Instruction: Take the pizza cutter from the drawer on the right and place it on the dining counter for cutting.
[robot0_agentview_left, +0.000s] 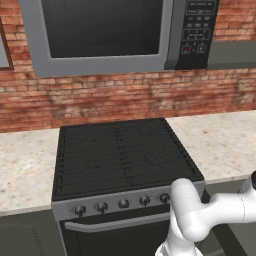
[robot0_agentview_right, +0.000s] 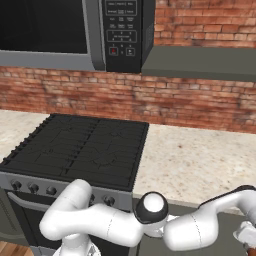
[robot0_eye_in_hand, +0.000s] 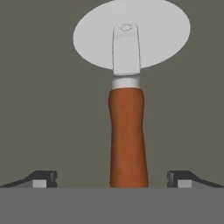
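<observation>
— Where is the arm?
— Folded low at the right base view's bottom, beside the black stove (robot0_agentview_right: 75, 150).
— The gripper (robot0_eye_in_hand: 112, 178)?
— Wide apart — straddling the pizza cutter (robot0_eye_in_hand: 127, 131), centred in the hand view on the drawer (robot0_eye_in_hand: 39, 109) floor, ungripped.

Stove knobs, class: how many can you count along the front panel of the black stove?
5 in the left base view, in a row along the stove's front panel above the oven handle: knobs. The arm partly covers the last; one more seems hidden behind it.
</observation>
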